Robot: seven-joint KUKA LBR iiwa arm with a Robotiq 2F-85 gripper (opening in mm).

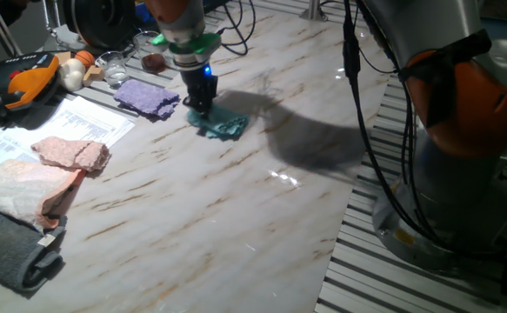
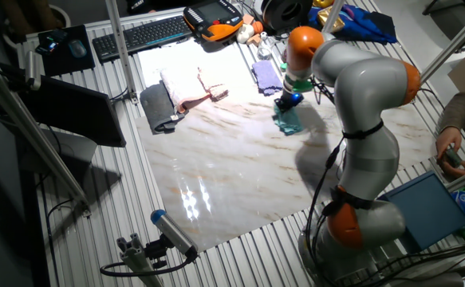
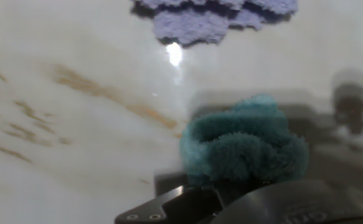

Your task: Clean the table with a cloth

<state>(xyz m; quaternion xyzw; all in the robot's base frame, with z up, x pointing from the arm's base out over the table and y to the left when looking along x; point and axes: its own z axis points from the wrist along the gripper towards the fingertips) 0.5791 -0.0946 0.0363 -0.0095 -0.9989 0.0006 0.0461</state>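
The teal fuzzy cloth (image 1: 224, 127) lies on the white marble-veined table (image 1: 236, 209), towards its far side. My gripper (image 1: 200, 106) stands upright over the cloth's left end, fingers down on it and shut on a bunched fold. In the hand view the teal cloth (image 3: 243, 148) is puckered up right in front of the dark gripper body. In the other fixed view the gripper (image 2: 286, 104) sits on the cloth (image 2: 290, 122), with the arm bent over the table (image 2: 232, 167).
A purple cloth (image 1: 147, 96) lies just left of the gripper, and at the top of the hand view (image 3: 212, 18). Pink cloths (image 1: 69, 153) and a grey cloth (image 1: 10, 248) lie at the left edge on paper (image 1: 92, 122). A glass bowl (image 1: 112, 65) and an orange pendant (image 1: 23, 83) lie behind.
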